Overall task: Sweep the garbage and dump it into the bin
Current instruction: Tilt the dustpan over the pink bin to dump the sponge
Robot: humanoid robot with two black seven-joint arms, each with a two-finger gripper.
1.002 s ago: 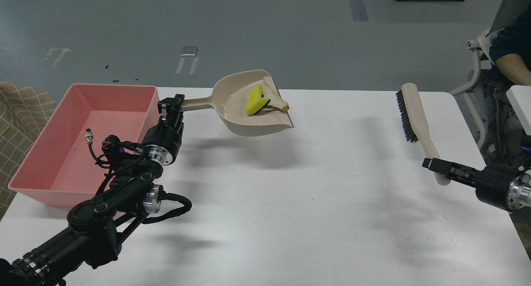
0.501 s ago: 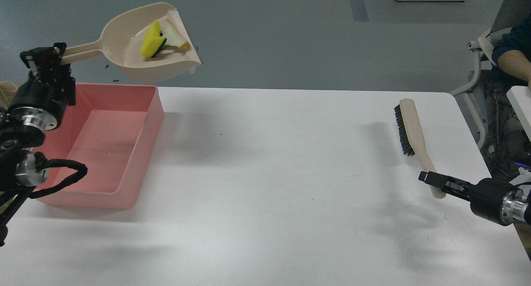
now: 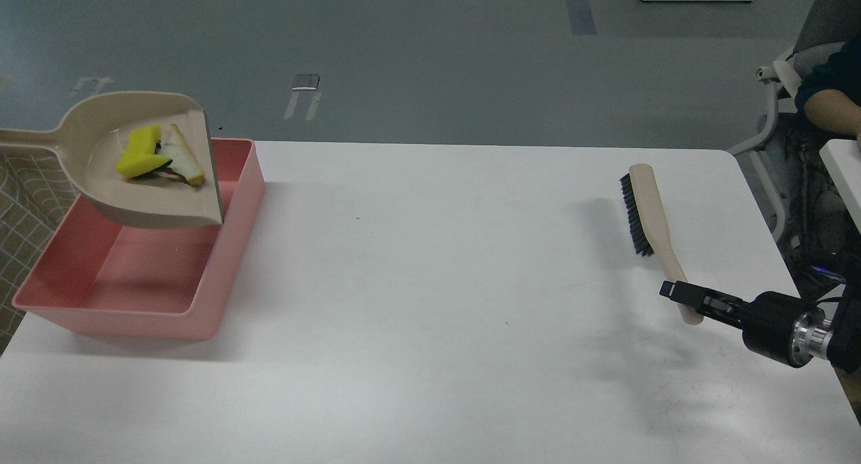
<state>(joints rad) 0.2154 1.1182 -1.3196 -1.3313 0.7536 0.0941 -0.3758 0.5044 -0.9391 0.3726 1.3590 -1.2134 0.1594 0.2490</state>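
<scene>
The beige dustpan [image 3: 114, 208] hangs tilted over the pink bin [image 3: 232, 249] at the table's left end, its open lip pointing right and down. The garbage [image 3: 158, 158], a yellow and dark green sponge chunk with a whitish tan-edged strip, lies inside the pan. The pan's handle runs off the left edge, and my left gripper is out of view. My right gripper [image 3: 683, 297] at the right is shut on the handle of the beige brush [image 3: 649, 205] with black bristles, held just above the table.
The white table [image 3: 437, 302] stretches between the bin and the brush. A person's arm and a chair [image 3: 804, 101] are at the far right beyond the table. A checked cloth [image 3: 27, 202] shows left of the bin.
The dustpan with the garbage has gone up and left from low beside the bin to high over the bin. My left arm has left the view. The brush has shifted slightly left.
</scene>
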